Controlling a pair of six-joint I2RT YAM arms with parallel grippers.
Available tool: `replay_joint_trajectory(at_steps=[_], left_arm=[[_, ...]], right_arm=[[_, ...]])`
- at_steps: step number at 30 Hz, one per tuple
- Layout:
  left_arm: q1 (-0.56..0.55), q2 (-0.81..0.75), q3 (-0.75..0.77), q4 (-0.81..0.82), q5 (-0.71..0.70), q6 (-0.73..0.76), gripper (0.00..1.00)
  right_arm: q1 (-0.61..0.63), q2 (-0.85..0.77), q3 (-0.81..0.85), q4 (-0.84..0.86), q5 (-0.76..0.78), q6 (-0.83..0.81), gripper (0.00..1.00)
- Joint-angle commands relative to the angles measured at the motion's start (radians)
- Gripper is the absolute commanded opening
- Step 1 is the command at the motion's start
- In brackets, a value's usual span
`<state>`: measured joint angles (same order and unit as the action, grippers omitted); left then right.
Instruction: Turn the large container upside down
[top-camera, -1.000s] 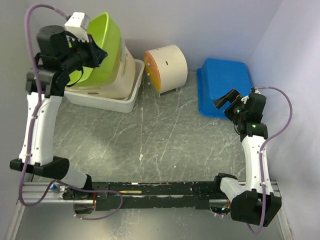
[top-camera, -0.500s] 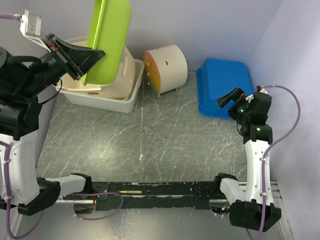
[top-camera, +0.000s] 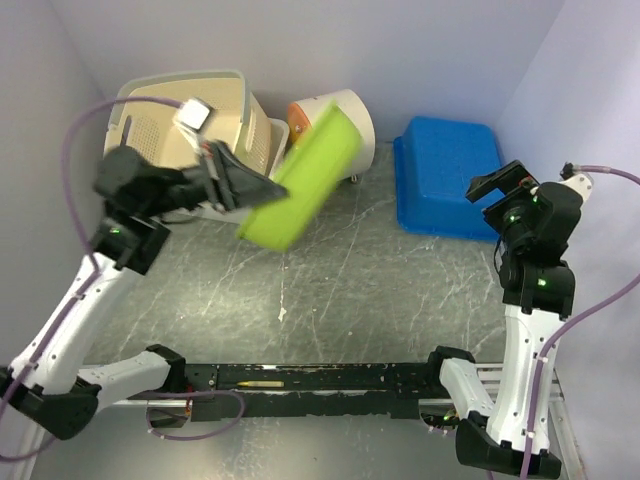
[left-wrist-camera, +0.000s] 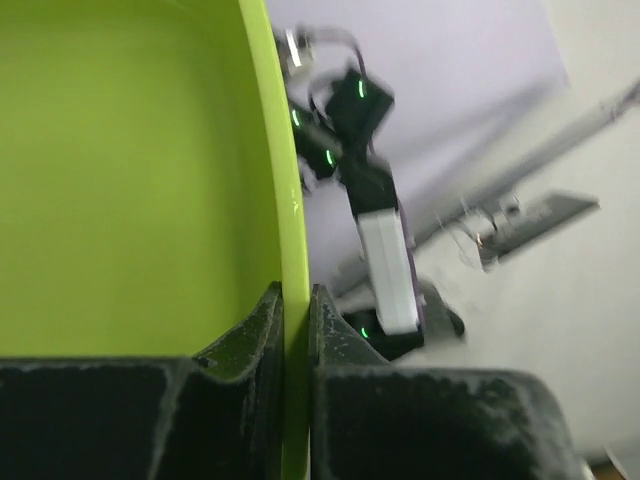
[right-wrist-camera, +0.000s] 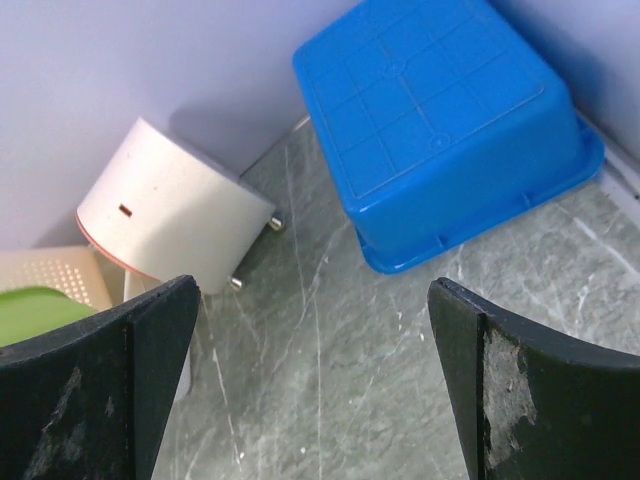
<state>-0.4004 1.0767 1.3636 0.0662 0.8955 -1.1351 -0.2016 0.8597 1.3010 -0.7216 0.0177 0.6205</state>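
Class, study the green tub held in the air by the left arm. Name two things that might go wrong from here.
1. The left gripper pinches only the thin rim of the green tub, which hangs tilted above the table; it may slip or pivot in that grip and drop.
2. From above, the tub's far end looks close to the white drum lying on its side; a wide swing might set it rolling.
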Motion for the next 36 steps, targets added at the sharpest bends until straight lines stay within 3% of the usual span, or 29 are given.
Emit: replay_joint_trajectory(at_steps=[1,4,10,14,36], left_arm=[[-0.376,0.016,-0.056,0.163,-0.162,0.051,0.07],[-0.516,0.089,-0.101,0.231,-0.216,0.066,0.07],[-0.526,0.114,-0.197,0.318,-0.275,0.036,0.07],[-0.525,0.132,-0.274,0.429,-0.313,-0.064,0.07],[-0.364,0.169,-0.684,0.992,-0.501,-0.583,0.07]], right_arm=[[0.006,-0.006,0.067,-0.032,0.094,0.008,1.0],[0.005,-0.004,0.106,-0.047,0.109,0.001,1.0],[0.006,-0.022,0.184,-0.096,0.175,-0.022,1.0],[0.019,-0.012,0.228,-0.105,0.197,-0.029,1.0],[0.068,-0.002,0.139,-0.045,0.19,-0.055,1.0]])
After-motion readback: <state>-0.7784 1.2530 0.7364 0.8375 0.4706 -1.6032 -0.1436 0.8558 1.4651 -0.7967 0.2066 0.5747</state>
